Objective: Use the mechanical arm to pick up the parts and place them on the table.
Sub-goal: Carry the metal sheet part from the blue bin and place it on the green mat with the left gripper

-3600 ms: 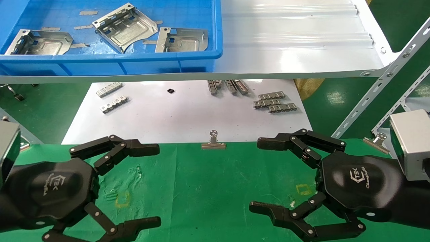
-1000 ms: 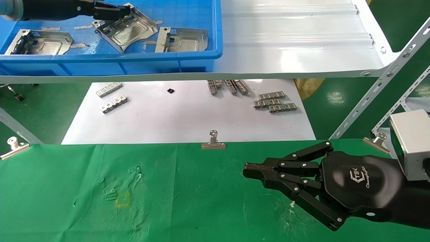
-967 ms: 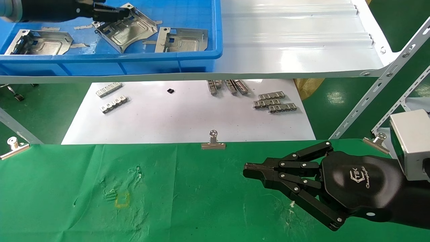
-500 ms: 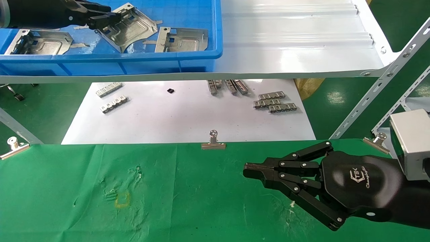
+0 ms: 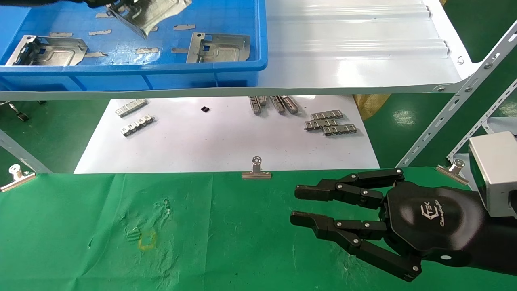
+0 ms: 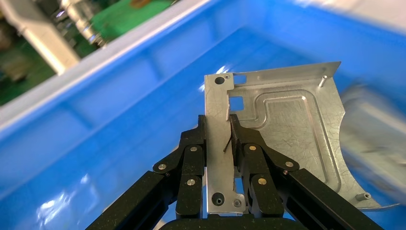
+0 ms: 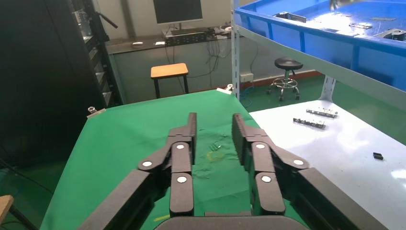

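My left gripper (image 6: 218,127) is shut on the folded edge of a silvery metal part (image 6: 292,124) and holds it lifted above the floor of the blue bin (image 5: 242,60); in the head view that part (image 5: 149,12) is at the top edge, and only a sliver of the left hand shows there. Two more parts lie in the bin, one at the left (image 5: 48,50) and one at the right (image 5: 220,47). My right gripper (image 5: 297,206) is partly open and empty, hovering well above the green table (image 5: 222,242), with the yellow square outline (image 7: 214,154) beyond its fingertips.
The bin stands on a glossy white shelf (image 5: 355,52) above a white sheet (image 5: 226,141) with small toothed metal strips (image 5: 331,123). Binder clips (image 5: 256,171) pin the cloth's far edge. A slanted white shelf strut (image 5: 456,97) stands at the right.
My left gripper has lifted the part up from the bin floor toward the top of the head view. My right gripper's fingers have opened from shut.
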